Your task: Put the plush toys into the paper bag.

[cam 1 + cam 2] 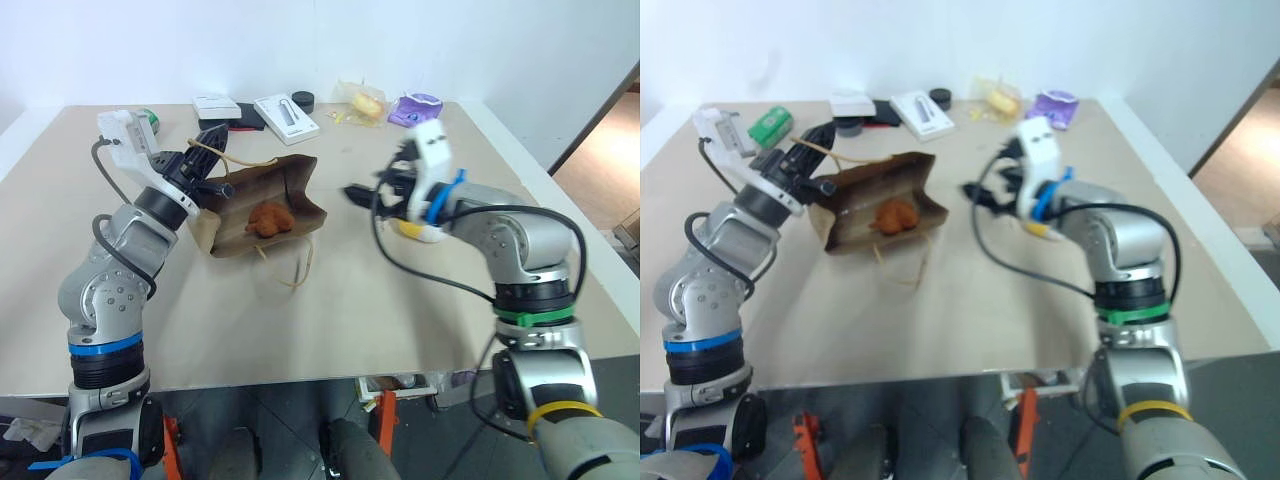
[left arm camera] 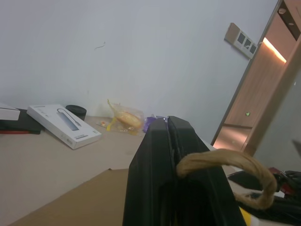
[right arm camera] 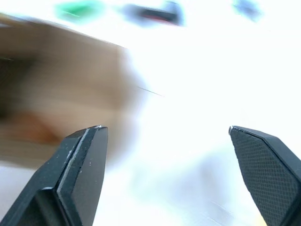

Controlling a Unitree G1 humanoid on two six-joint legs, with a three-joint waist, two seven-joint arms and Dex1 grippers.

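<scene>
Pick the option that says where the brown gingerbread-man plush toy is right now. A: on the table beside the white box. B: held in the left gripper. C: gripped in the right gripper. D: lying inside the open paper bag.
D: the brown gingerbread-man plush toy lies inside the open paper bag, whose handle the left gripper pinches, while the right gripper is open with nothing between its fingers.

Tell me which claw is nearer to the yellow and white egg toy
Right. The right claw stands open, with the egg toy on the table just beside its wrist. The left claw is across the table, shut on a handle of the paper bag.
</scene>
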